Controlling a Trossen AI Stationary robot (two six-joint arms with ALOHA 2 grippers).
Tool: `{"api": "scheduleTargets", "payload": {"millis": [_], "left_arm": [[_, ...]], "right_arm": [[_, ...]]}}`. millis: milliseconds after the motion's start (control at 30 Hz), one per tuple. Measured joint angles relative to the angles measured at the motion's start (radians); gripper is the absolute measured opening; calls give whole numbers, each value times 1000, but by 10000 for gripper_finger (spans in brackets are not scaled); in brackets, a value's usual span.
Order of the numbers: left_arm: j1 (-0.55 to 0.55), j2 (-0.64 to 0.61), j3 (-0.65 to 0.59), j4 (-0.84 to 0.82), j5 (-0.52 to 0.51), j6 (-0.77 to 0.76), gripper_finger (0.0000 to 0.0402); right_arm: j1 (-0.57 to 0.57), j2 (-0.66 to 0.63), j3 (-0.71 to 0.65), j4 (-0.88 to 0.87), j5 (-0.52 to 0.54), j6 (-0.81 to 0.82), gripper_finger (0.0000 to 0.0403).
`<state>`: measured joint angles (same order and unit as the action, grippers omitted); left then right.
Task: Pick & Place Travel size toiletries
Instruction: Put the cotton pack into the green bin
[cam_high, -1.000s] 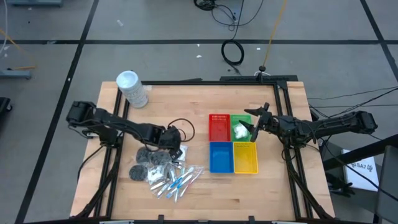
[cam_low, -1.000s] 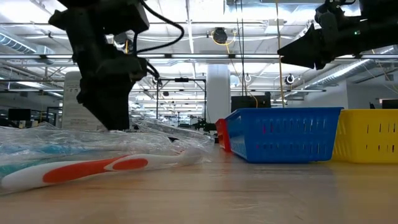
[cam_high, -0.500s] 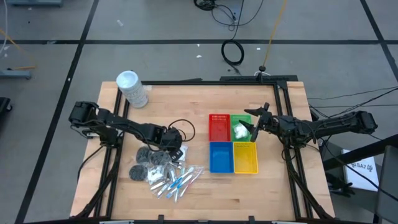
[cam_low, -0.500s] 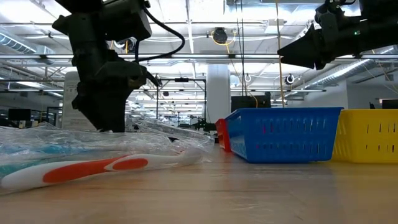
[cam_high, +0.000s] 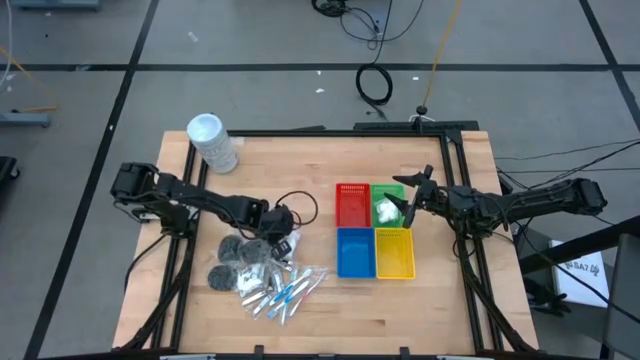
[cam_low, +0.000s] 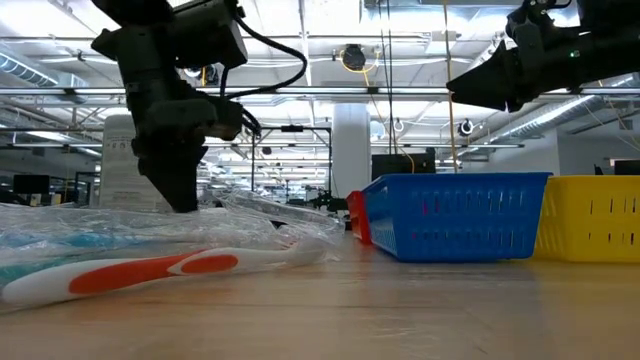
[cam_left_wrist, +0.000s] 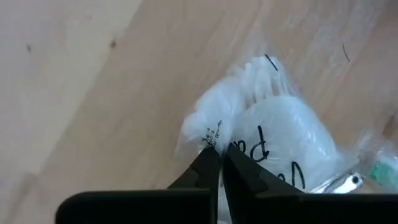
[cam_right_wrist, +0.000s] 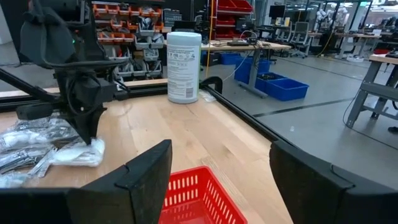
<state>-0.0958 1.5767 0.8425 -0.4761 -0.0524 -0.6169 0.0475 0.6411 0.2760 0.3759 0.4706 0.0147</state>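
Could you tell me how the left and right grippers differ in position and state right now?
The left gripper is down at the toiletry pile, while the right gripper hovers above the green tray. The left gripper is shut, its fingers pinching the edge of a white packet; the right gripper is open and holds nothing. Both are dark two-finger grippers.

The left arm reaches in low across the bench from the left edge, wrist bent downward, its dark two-finger end effector pointing down with the two fingers pressed together at the tips. The right arm stretches in from the right edge, held level above the bench, its dark end effector with fingers spread wide apart.
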Motion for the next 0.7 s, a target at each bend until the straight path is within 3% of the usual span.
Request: {"api": "scheduleTargets", "payload": {"millis": [100, 267, 567, 700], "left_arm": [[11, -17, 0, 12, -33, 58, 3], [16, -76, 28, 8, -189, 187, 2], [19, -219, 31, 177, -638, 517, 3], [53, -225, 2, 354, -627, 689, 2]], "right_arm": [[0, 0, 0, -7, 0, 2, 256], [0, 1, 0, -9, 0, 5, 256], [-2, 13, 0, -16, 0, 0, 256], [-2, 24, 0, -13, 0, -4, 256]]}}
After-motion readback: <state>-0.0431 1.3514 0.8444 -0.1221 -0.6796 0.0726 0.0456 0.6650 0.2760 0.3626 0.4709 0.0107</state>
